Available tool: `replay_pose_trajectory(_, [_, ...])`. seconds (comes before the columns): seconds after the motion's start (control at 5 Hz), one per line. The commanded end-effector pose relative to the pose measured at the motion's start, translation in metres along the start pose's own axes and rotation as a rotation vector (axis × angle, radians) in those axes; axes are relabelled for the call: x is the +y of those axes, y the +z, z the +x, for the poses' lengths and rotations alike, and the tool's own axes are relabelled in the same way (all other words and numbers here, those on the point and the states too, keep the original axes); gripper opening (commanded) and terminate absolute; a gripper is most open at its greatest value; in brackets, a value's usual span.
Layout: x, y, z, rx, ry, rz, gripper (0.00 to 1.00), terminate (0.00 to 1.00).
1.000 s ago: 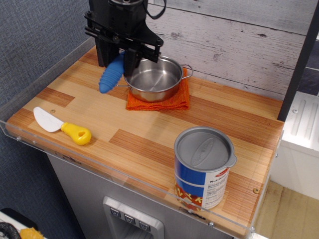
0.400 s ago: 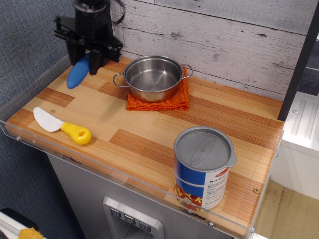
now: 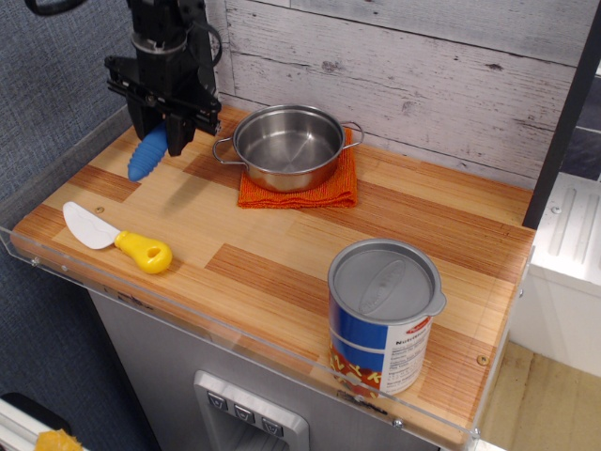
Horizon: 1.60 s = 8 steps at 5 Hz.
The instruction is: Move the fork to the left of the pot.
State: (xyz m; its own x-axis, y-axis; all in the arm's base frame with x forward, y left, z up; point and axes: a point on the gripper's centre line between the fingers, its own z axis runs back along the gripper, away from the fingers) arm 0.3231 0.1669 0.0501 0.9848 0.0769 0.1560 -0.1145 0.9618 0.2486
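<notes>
The shiny steel pot (image 3: 287, 146) stands on an orange cloth (image 3: 310, 191) at the back of the wooden counter. My black gripper (image 3: 161, 129) is to the left of the pot, shut on the fork. Only the fork's ribbed blue handle (image 3: 147, 155) shows, hanging down and left from the fingers just above the counter. The tines are hidden behind the gripper.
A white-bladed knife with a yellow handle (image 3: 117, 241) lies near the front left edge. A tall blue-and-white tin can (image 3: 383, 317) stands at the front right. A clear plastic rim (image 3: 56, 169) borders the counter's front. A wood-plank wall runs behind.
My gripper carried the fork from beside the pot's left rim leftward, then slightly lower toward the counter. The pot, knife and can have not moved.
</notes>
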Motion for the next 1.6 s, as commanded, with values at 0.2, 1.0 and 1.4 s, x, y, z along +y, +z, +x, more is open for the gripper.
replay_pose_trajectory(0.2, [0.01, 0.001, 0.0, -0.096, -0.038, -0.01, 0.0, 0.0])
replay_pose_trajectory(1.0, [0.02, -0.013, -0.012, -0.109, -0.066, -0.079, 1.0, 0.0])
replay_pose_trajectory(1.4, [0.024, -0.005, -0.013, -0.129, -0.062, -0.073, 1.0, 0.0])
